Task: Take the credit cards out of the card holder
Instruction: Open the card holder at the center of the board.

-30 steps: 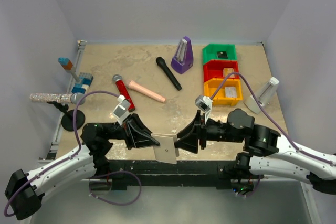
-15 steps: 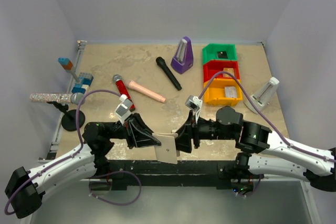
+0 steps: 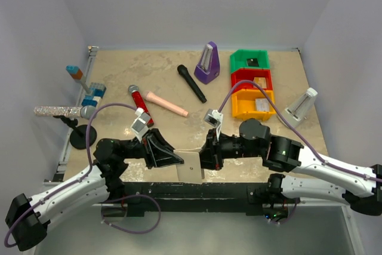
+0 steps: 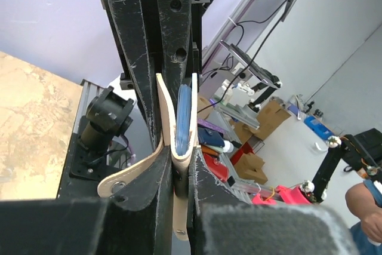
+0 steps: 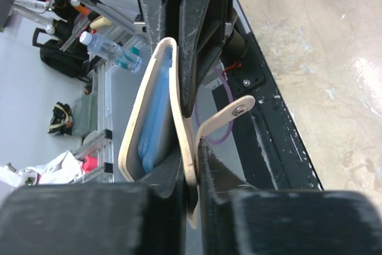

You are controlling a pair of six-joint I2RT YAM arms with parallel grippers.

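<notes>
The card holder (image 3: 192,167), a tan bifold, hangs upright between both grippers over the table's near edge. My left gripper (image 3: 178,160) is shut on its left side. In the left wrist view the holder (image 4: 176,117) stands edge-on, barely parted, with blue cards showing, and the left gripper (image 4: 179,168) pinches its lower edge. My right gripper (image 3: 205,159) is shut on the other side. In the right wrist view the right gripper (image 5: 192,162) clamps one tan panel of the holder (image 5: 156,88), one finger inside, one outside. The snap tab (image 5: 231,114) curls free. The credit cards show between the panels.
Green (image 3: 249,60), red (image 3: 250,79) and orange (image 3: 253,104) bins stand at the back right, beside a purple metronome (image 3: 207,63). A black microphone (image 3: 191,83), a red microphone (image 3: 139,103) and a pink stick (image 3: 167,103) lie mid-table. A white stand (image 3: 301,107) sits far right.
My right gripper has moved left onto the card holder and closed on its panel. The left gripper has kept its hold in place.
</notes>
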